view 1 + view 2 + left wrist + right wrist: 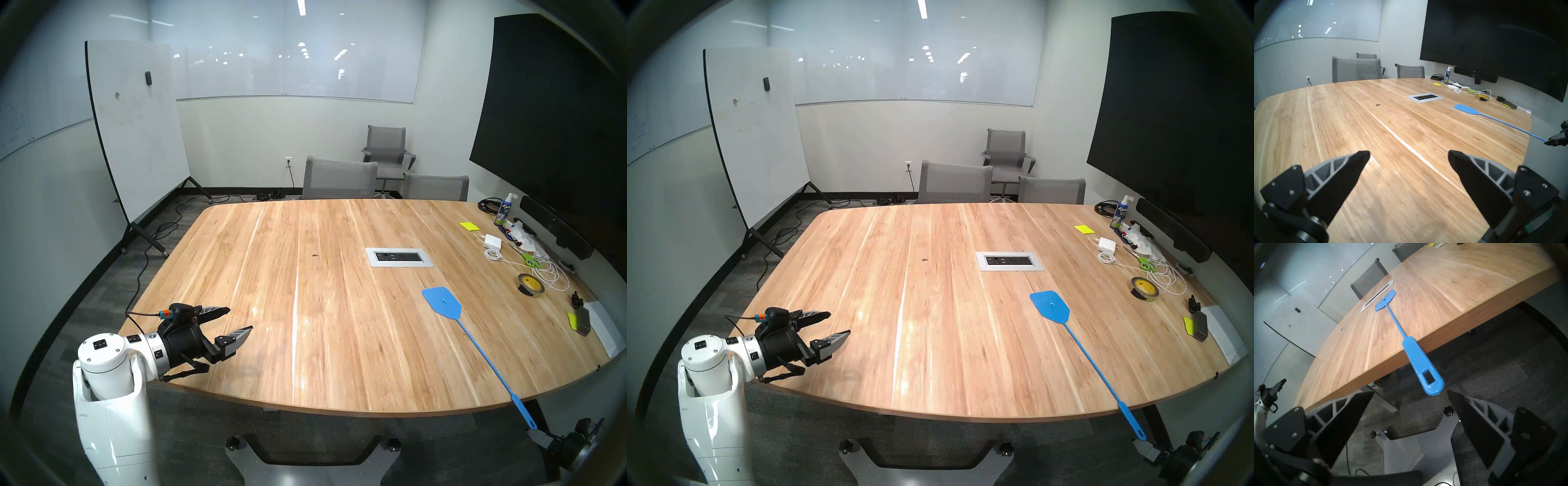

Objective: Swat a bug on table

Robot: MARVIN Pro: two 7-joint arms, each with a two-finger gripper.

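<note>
The left arm (101, 390) has smooth white shells, with a silver ring at the wrist and small black square marks. The left gripper (237, 322) has a black body, grey ribbed fingers (1335, 171) with black tips, silver screws, and a thin black cable with an orange-and-teal connector (165, 314).

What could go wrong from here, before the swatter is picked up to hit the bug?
1. The blue swatter lies with its handle past the table edge. The open right tool is just short of the handle end, so a push could tip or slide it off.
2. The bug is far from the swatter head, near the outlet panel; a swing may hit the panel.
3. The open left tool hovers over the table's near corner and might cross a wide swing.
</note>
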